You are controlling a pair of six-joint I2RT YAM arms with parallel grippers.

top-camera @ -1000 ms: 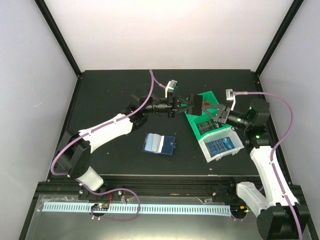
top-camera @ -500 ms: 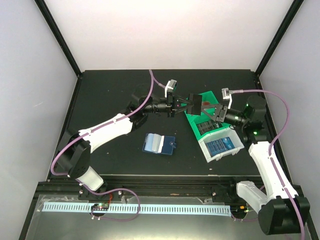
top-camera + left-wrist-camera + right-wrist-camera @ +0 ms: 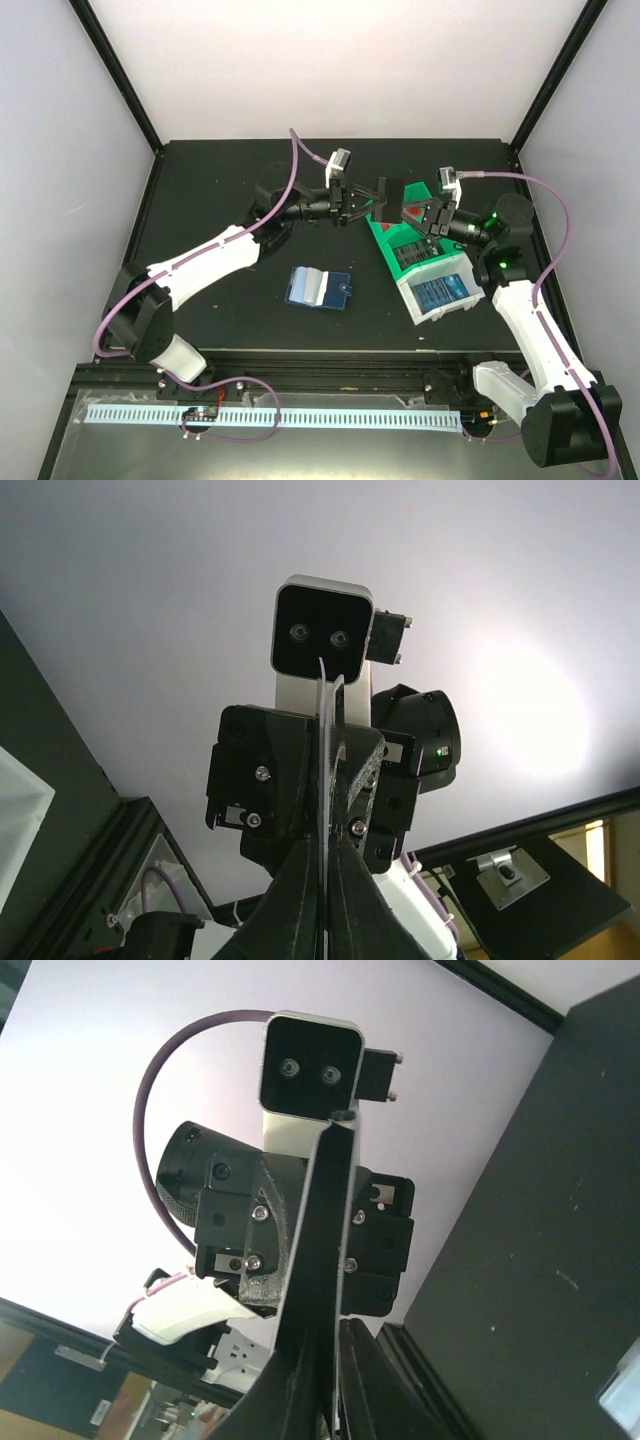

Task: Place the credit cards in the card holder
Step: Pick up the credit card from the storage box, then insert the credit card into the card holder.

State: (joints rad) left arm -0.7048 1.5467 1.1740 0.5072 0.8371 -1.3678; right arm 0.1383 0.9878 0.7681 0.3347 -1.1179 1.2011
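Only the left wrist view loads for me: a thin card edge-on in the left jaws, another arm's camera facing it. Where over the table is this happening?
Observer: In mid-air above the green plastic bin, on the right half of the black table; there the left jaws hold the thin dark rectangular plastic card.
Operator: Has the right arm got it too?
Observer: In the right wrist view the card runs between the right jaws, but whether they have clamped cannot be told.
Operator: And the wallet?
Observer: The small dark navy folding wallet lies open on the table, apart from both arms.
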